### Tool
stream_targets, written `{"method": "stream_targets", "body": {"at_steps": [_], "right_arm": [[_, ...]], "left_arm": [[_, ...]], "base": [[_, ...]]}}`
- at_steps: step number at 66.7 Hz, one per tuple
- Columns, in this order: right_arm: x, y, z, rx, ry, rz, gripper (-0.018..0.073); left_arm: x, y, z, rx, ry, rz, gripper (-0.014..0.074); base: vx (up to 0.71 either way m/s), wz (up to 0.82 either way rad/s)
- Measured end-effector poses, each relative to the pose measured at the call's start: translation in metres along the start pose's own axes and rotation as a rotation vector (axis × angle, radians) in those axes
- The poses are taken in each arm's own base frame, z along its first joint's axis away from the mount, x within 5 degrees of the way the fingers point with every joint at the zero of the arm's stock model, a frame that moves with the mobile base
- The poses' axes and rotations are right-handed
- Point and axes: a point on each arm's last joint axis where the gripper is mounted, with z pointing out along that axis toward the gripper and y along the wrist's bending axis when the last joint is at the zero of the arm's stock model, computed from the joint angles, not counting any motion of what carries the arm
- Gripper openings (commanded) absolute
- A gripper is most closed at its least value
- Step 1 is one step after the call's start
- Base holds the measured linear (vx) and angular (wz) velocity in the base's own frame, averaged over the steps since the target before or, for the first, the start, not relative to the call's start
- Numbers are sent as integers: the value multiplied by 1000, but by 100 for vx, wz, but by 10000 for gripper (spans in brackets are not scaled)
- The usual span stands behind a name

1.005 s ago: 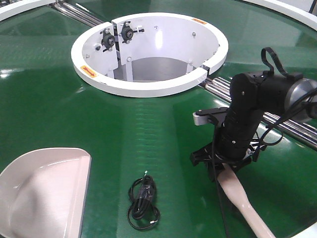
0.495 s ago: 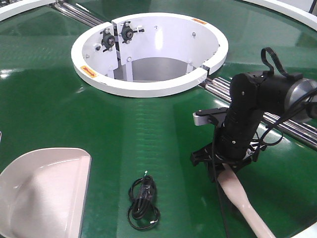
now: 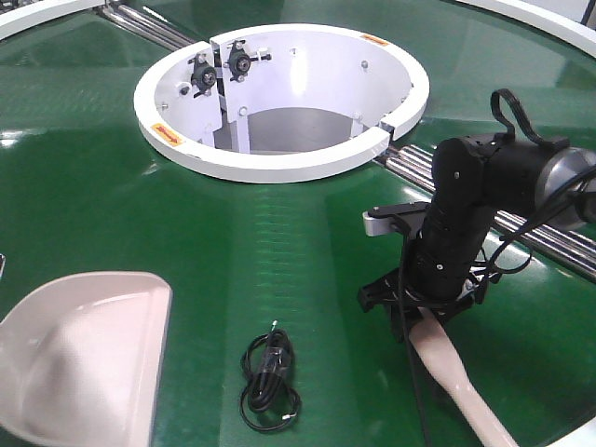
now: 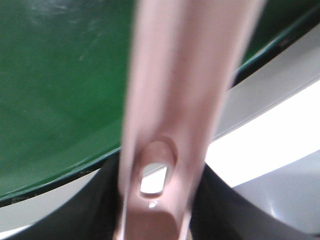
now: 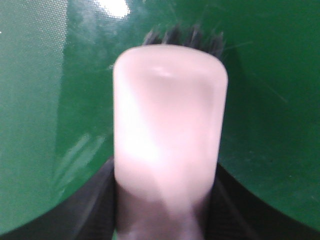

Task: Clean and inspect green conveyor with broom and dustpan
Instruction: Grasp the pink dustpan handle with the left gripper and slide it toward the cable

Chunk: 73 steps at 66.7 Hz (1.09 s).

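The pale beige dustpan (image 3: 79, 354) is at the lower left of the green conveyor (image 3: 298, 242), its straight front edge facing right. In the left wrist view its slotted handle (image 4: 165, 125) runs between the dark jaws of my left gripper (image 4: 157, 200), which is shut on it. My right gripper (image 3: 419, 312) points down at the belt's right side, shut on the broom (image 3: 461, 382), whose handle trails toward the lower right. The right wrist view shows the broom's flat head (image 5: 170, 115) with dark bristles (image 5: 185, 36) at its far end, just over the belt, held by the right gripper (image 5: 165, 205).
A coiled black cable (image 3: 270, 382) lies on the belt between dustpan and broom. The white ring housing (image 3: 279, 160) stands at the centre back. Silver rollers (image 3: 526, 233) run behind the right arm. The belt's outer white rim (image 4: 270, 115) lies beside the dustpan handle.
The dustpan has shifted and tipped slightly at the lower left, its rear edge now showing above the frame's bottom. The right arm and broom have not moved.
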Motion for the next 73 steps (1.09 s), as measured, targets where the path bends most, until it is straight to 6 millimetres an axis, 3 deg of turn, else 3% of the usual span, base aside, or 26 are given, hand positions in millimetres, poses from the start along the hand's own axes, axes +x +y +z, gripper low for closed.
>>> {"method": "stream_targets", "body": {"at_steps": [2,21,37,73], "right_arm": [[0,0,0,0,0,0,-5],[0,0,0,0,0,0,-5],[0,0,0,0,2,0,-5],[0,0,0,0,2,0,-5]], "left_arm": [[0,0,0,1,-2,-1,-26],[0,-1,-2,-5,-11,-8,-25],[0,-8,-20,-66,-21,-5,-25],[-38,-16,-43,-140,-52,60,-25]], "base": [[0,0],[0,0],[0,0],[0,0]]}}
